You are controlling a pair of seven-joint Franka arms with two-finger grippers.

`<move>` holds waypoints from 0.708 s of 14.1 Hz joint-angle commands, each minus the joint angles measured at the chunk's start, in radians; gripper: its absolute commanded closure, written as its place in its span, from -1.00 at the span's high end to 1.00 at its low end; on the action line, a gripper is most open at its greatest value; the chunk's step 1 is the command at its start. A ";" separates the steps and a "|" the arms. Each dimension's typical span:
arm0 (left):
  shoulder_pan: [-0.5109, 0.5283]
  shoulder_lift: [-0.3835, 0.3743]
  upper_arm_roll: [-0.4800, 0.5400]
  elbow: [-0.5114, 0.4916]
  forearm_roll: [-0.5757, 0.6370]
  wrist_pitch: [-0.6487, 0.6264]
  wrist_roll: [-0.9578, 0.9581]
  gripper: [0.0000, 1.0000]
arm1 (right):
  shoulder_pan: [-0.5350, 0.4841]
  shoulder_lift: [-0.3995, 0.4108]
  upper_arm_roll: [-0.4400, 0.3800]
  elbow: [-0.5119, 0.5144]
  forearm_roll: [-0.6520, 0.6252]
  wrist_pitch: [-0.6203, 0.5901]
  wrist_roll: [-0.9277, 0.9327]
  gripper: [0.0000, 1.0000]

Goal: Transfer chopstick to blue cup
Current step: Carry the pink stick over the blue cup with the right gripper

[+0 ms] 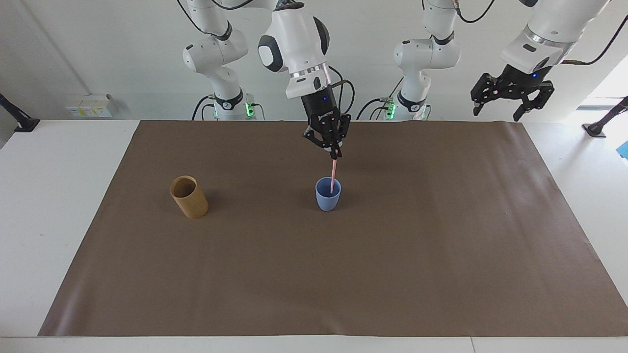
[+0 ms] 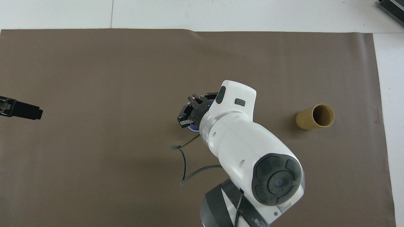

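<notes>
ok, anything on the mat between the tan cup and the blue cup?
Nothing: bare brown mat between tan cup and blue cup, clearest in the facing view.

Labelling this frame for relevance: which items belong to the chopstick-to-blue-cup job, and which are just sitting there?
In the job:
- chopstick, lower end inside the cup
- blue cup, upright mid-mat
- right pincer, shut on the chopstick over the cup

Just lying about:
- tan cup, toward the right arm's end
- brown mat
- left pincer, open, waiting raised at its own end
</notes>
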 commanded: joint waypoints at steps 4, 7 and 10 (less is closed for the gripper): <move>0.017 -0.025 -0.007 -0.025 -0.003 0.006 0.018 1.00 | -0.011 -0.007 0.000 -0.024 -0.022 0.020 0.028 -0.02; 0.017 -0.025 -0.007 -0.025 -0.003 0.006 0.018 1.00 | -0.017 -0.001 0.000 -0.016 -0.015 0.020 0.029 0.20; 0.017 -0.025 -0.007 -0.025 -0.003 0.006 0.018 1.00 | -0.032 0.013 0.000 0.025 -0.002 -0.001 0.093 0.85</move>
